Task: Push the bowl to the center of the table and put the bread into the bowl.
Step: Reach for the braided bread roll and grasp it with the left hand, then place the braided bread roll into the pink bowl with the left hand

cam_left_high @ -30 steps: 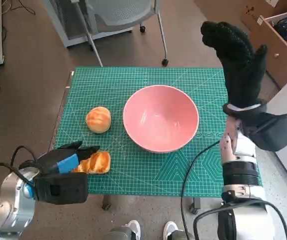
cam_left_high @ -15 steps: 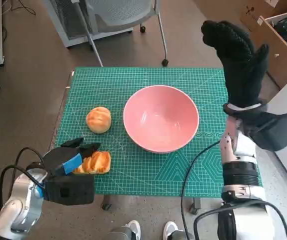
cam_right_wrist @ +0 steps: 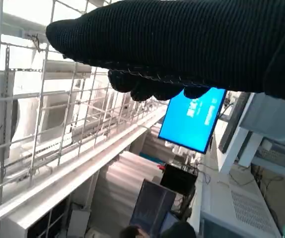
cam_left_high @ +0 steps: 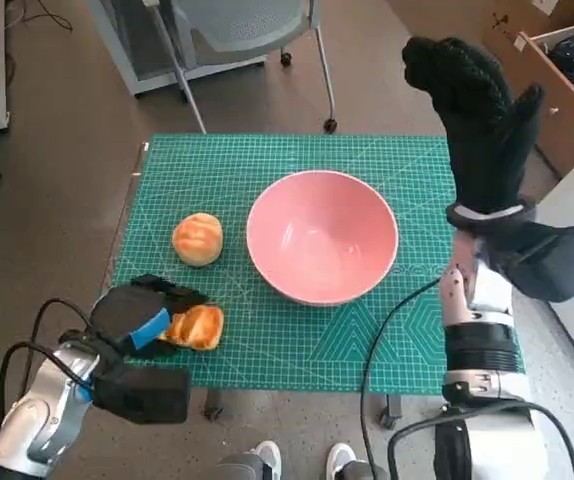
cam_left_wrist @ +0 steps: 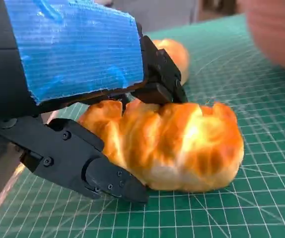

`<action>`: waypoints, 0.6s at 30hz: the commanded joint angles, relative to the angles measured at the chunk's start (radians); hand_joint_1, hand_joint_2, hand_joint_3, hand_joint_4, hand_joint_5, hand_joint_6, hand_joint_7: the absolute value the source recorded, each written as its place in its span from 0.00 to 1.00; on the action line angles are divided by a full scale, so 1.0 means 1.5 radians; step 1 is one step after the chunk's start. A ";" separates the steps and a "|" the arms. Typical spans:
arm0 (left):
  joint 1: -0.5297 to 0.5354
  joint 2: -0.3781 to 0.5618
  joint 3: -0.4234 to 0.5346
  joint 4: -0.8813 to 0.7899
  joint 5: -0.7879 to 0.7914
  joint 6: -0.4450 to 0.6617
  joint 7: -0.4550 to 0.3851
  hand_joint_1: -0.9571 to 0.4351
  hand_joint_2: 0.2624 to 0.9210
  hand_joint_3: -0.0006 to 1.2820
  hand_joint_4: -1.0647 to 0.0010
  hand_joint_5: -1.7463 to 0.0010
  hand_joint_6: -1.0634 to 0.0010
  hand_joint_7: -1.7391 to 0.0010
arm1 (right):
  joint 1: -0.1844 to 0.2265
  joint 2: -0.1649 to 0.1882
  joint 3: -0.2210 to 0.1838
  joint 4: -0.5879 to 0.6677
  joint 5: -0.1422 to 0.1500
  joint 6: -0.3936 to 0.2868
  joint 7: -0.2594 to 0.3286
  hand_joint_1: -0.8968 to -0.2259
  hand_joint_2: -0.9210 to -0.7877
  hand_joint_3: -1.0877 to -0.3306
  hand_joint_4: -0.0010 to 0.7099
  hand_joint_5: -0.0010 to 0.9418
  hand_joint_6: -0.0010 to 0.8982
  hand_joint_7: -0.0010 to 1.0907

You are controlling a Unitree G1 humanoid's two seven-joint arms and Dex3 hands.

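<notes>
Your left hand [cam_left_high: 139, 318] sits low at the near left corner of the green cutting mat [cam_left_high: 267, 160]. Its black fingers [cam_left_wrist: 90, 171] close around the long bread loaf [cam_left_high: 197, 325]: in the left wrist view one finger lies along the loaf's side at mat level and another presses on its top. The loaf rests on the mat, gripped, with its glazed end sticking out past the fingers toward the bowl.

The pink bowl [cam_left_high: 322, 237] stands upright near the middle of the mat, nothing in it. A second piece, a round bun [cam_left_high: 197, 239], lies on the mat just beside the bowl's left rim, apart from your left hand and the loaf.

Your right hand [cam_left_high: 479, 130] is raised high above the mat's right edge, gloved fingers pointing up and held loosely apart, gripping nothing. Its wrist view shows the glove, a wire grille and a blue screen [cam_right_wrist: 192, 120].
</notes>
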 commanded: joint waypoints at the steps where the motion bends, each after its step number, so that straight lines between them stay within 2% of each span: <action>1: 0.023 0.024 0.043 -0.054 -0.033 -0.046 -0.002 0.69 1.00 0.03 0.39 0.28 0.29 0.45 | 0.017 0.004 -0.002 0.002 0.009 0.015 0.009 0.34 0.00 0.52 0.32 0.01 0.27 0.20; 3: 0.027 0.028 0.066 -0.079 -0.053 -0.067 -0.003 0.69 1.00 0.03 0.40 0.28 0.28 0.45 | 0.017 0.005 -0.003 0.001 0.009 0.016 0.010 0.34 0.00 0.52 0.32 0.01 0.27 0.19; 8: 0.014 0.033 0.115 -0.119 -0.097 -0.123 0.003 0.69 0.99 0.02 0.36 0.34 0.26 0.41 | 0.017 0.006 -0.004 0.003 0.011 0.018 0.014 0.35 0.00 0.52 0.32 0.01 0.27 0.19; 14: -0.057 0.023 0.156 -0.106 -0.141 -0.199 0.024 0.69 0.95 0.00 0.27 0.42 0.21 0.43 | 0.014 0.009 -0.007 0.014 0.011 0.015 0.019 0.34 0.00 0.52 0.32 0.01 0.27 0.19; 18: -0.136 0.011 0.160 -0.062 -0.148 -0.247 0.050 0.69 0.93 0.00 0.23 0.44 0.21 0.43 | 0.013 0.011 -0.008 0.020 0.013 0.015 0.024 0.34 0.00 0.52 0.32 0.00 0.28 0.18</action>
